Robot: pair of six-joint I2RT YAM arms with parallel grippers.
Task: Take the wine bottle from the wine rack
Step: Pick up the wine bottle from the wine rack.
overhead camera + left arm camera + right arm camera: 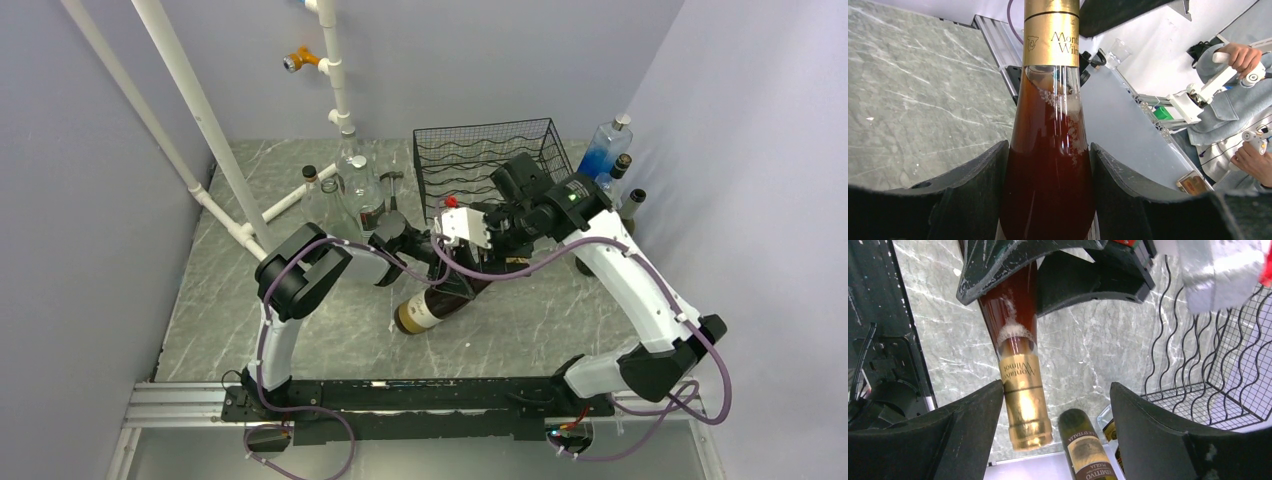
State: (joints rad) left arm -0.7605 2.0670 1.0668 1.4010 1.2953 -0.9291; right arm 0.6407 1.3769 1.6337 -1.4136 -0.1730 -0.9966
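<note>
The wine bottle is dark amber with a gold foil neck. It hangs tilted over the table in front of the black wire wine rack, clear of it, neck toward the back right. My left gripper is shut on the bottle's shoulder; in the left wrist view the gripper clamps the bottle on both sides. My right gripper is open beside it. In the right wrist view the gripper shows the gold neck between its fingers, close to one; I cannot tell if they touch. The rack is on the right.
Clear glass bottles and a white pipe frame stand at the back left. A blue bottle and dark bottles stand by the right wall. A green labelled bottle shows past my right fingers. A metal rail runs along the front edge.
</note>
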